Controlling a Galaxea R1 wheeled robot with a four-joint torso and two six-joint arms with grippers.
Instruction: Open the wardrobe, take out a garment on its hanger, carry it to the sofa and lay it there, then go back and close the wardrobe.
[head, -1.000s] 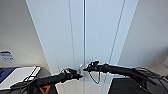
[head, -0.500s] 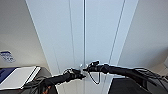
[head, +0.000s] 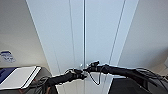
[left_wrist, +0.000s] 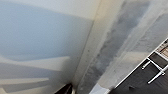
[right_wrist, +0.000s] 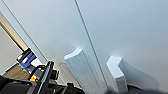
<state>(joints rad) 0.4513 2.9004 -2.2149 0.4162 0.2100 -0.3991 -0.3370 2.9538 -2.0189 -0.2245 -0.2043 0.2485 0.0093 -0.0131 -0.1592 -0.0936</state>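
Left gripper (head: 83, 75): in the head view it sits at the end of the dark arm coming in from the left, right at the foot of the left door's handle; whether its fingers are apart or together cannot be told, as they merge into one dark blur.
Right gripper (head: 93, 64): at the end of the arm from the right, level with the right door's handle and close against it; contact is not clear, and the state of its fingers cannot be told either.
Handles (right_wrist: 83, 71): in the right wrist view two white raised blocks stand either side of the centre seam, large and near; their lower ends are cut off by dark robot parts. In the head view they are only small pale spots (head: 81, 65) beside the grippers.
Wardrobe (head: 100, 32): tall white cabinet straight ahead, both flat doors shut along a thin dark seam; its top and base run past the frame.
Left wrist view: a white panel (left_wrist: 37, 37) with soft shadows and a greyish smudged strip beside it; a dark floor with white bars shows at one corner, hard to identify.
Surroundings: pale walls (head: 17, 32) on both sides; a white board-like object (head: 18, 77) low on the left, partly cropped.
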